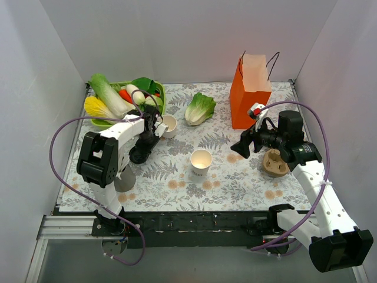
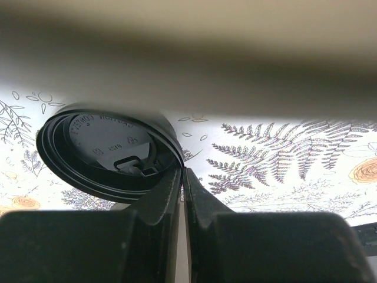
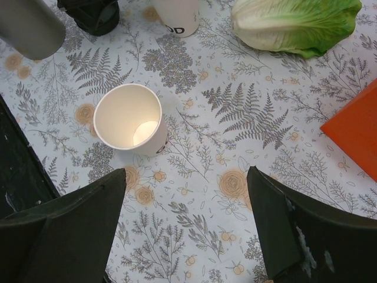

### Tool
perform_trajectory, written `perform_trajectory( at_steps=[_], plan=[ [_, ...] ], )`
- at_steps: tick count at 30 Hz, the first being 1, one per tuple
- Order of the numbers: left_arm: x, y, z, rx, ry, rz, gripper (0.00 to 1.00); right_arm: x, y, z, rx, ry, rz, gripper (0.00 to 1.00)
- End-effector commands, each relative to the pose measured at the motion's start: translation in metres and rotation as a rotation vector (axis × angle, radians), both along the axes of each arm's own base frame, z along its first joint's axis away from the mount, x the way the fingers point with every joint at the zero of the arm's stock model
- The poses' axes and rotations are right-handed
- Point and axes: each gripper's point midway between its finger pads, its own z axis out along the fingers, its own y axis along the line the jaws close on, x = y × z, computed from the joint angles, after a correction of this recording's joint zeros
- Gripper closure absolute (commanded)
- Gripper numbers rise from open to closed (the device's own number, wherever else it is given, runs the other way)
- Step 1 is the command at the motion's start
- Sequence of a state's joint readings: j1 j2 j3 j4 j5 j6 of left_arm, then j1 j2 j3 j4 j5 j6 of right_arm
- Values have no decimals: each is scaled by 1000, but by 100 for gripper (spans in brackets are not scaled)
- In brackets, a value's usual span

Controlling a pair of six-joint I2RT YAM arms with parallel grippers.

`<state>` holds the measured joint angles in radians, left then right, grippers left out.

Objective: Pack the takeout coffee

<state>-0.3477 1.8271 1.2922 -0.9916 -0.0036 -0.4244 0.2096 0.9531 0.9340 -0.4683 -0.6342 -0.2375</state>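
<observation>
No lidded takeout coffee shows; both white cups have bare rims. One open cup (image 1: 201, 160) (image 3: 126, 118) stands mid-table. A second cup (image 1: 169, 125) (image 3: 177, 15) stands further back, beside my left arm. My left gripper (image 1: 143, 152) (image 2: 182, 177) is low over the table, shut on the rim of a loose black lid (image 2: 106, 147), which tilts out to the left of the fingertips. Right of the open cup, my right gripper (image 1: 241, 147) (image 3: 185, 224) hovers open and empty. The orange paper bag (image 1: 250, 94) (image 3: 353, 130) stands upright at the back right.
A lettuce head (image 1: 200, 108) (image 3: 294, 23) lies behind the cups. A green tray (image 1: 112, 122) of vegetables sits at the back left. A brown cup carrier (image 1: 275, 163) rests under my right arm. White walls enclose the table on three sides.
</observation>
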Motion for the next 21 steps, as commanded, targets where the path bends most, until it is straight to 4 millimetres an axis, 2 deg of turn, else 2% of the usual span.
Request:
perform_trajectory(
  at_steps=[1,2,11,17,20,21],
  plan=[
    [11,-2,14,-16,-40,3,97,0,0,4,14,-19,-6,9],
    [11,-1,16,-17,-43,6,100,0,1,4,15,-19,-5,9],
    [16,-3,52,-35,-103,13,100,0,1,5,17,-23,-5,9],
    [22,-6,94,-65,-171,16,100,0,3,6,23,-15,12,9],
    [12,-15,107,-124,-144,8,100,0,6,9,26,-24,41,9],
    [8,-23,116,-176,-133,-5,100,0,7,9,25,-29,50,9]
  ],
)
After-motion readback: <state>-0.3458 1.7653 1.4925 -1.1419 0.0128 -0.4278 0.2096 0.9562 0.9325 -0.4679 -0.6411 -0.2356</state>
